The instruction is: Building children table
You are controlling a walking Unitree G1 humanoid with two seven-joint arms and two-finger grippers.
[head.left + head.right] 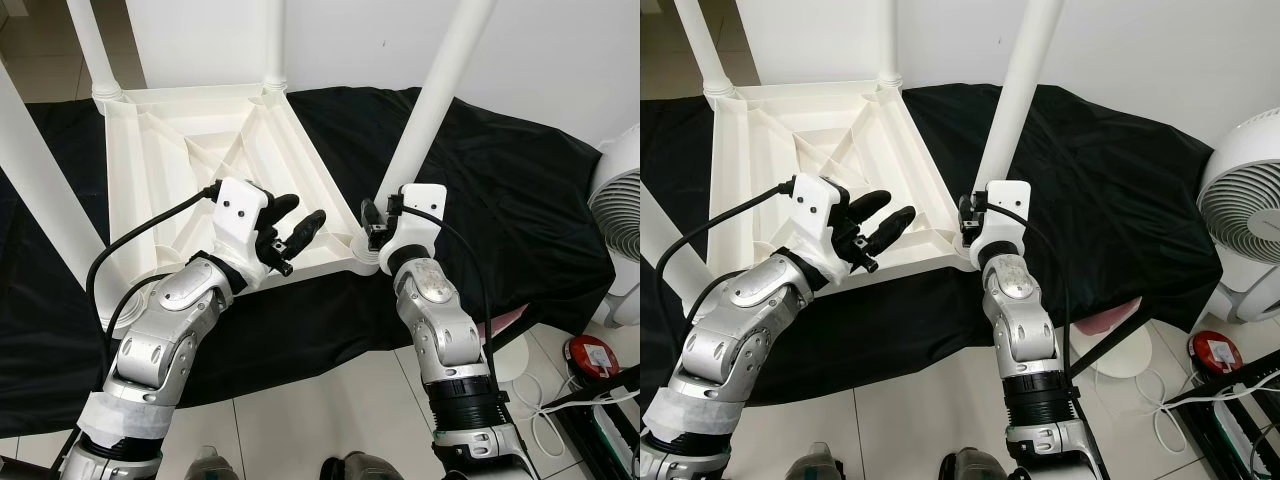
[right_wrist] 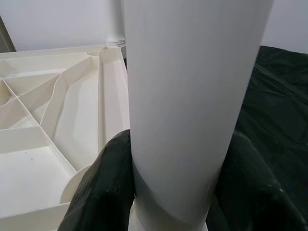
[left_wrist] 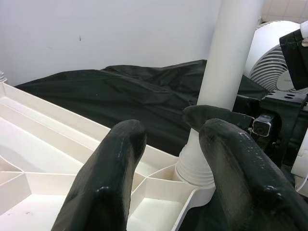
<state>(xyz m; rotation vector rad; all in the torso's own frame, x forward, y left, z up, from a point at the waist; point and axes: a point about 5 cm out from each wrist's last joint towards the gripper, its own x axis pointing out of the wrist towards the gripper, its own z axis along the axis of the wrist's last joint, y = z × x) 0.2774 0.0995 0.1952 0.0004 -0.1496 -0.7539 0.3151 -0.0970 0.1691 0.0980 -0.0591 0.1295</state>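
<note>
A white plastic children's table [image 1: 190,150] lies upside down on a black cloth [image 1: 520,190], its ribbed underside facing up. White legs stand in its corner sockets. My right gripper [image 1: 383,228] is shut on the near-right leg [image 1: 430,100] just above its socket. In the right wrist view both black fingers [image 2: 103,192] press against the sides of that leg [image 2: 192,96]. My left gripper [image 1: 300,213] hovers open over the table's near edge, a short way left of that corner. Between its fingers [image 3: 110,183], the left wrist view looks at the socket [image 3: 195,168].
Three more legs rise at the far right [image 1: 273,40], far left [image 1: 92,45] and near left [image 1: 40,180] corners. A white fan [image 1: 620,220] stands at the right, with a red object [image 1: 590,355] and cables [image 1: 555,410] on the tiled floor beside it.
</note>
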